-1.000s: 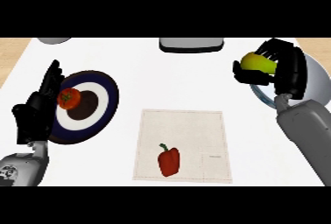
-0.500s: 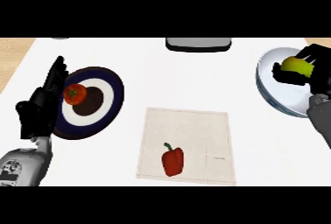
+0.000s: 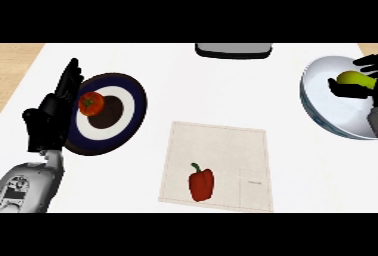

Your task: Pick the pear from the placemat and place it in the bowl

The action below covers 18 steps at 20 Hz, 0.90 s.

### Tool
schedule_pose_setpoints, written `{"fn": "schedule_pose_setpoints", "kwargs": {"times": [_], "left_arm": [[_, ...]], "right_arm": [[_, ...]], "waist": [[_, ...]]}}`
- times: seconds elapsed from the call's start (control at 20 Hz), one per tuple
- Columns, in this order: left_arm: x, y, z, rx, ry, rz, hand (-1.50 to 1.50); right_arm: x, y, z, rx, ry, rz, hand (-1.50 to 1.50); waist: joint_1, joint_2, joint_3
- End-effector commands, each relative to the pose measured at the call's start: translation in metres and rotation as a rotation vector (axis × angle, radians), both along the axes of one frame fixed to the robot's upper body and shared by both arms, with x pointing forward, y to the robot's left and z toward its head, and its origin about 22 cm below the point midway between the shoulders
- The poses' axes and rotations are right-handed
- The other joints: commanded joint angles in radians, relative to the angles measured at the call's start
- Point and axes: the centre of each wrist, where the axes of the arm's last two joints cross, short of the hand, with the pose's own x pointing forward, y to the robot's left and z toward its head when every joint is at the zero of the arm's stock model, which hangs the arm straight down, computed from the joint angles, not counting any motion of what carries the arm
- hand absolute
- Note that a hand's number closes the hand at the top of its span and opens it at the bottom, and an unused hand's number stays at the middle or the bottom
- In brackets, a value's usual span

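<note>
Just one head cam, aimed steeply down at the white counter top (image 3: 221, 90). Fairly close, beige cloth placemat (image 3: 221, 145) near centre, grey forearm (image 3: 29, 187) at 7 o'clock.

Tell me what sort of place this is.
Most likely a kitchen counter laid out with food: a white counter top carries a plate with a tomato, a placemat with a red pepper, and a bowl with a pear.

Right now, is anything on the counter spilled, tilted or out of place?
Nothing stands out. The pepper lies on the placemat, the tomato on the plate, and the right hand holds the pear at the bowl.
</note>
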Motion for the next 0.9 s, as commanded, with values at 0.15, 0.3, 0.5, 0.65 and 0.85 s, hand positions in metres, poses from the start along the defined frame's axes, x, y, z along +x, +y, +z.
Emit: {"fn": "schedule_pose_setpoints", "kwargs": {"times": [0.15, 0.3, 0.5, 0.65, 0.85], "left_arm": [[0.008, -0.009, 0.013, -0.003, 0.003, -0.009, 0.00], [-0.007, 0.004, 0.001, 0.005, 0.013, 0.000, 0.00], [-0.007, -0.007, -0.004, 0.004, 0.014, 0.005, 0.00], [0.006, -0.010, 0.001, -0.014, 0.020, 0.019, 0.00], [-0.006, 0.012, -0.003, 0.005, 0.020, 0.037, 0.00]], "right_arm": [[0.002, -0.012, -0.002, 0.182, -0.056, 0.151, -1.50], [-0.005, -0.022, -0.011, 0.235, -0.124, 0.159, -1.50], [-0.012, -0.036, -0.012, 0.257, -0.205, 0.162, -1.50], [-0.013, -0.054, 0.008, 0.330, -0.251, 0.151, -1.50], [-0.039, -0.079, -0.007, 0.408, -0.267, 0.162, -1.50]], "waist": [[0.008, 0.005, 0.002], [0.006, -0.002, 0.000], [-0.011, -0.006, -0.001], [-0.022, -0.008, -0.002], [-0.033, -0.015, -0.003]]}}
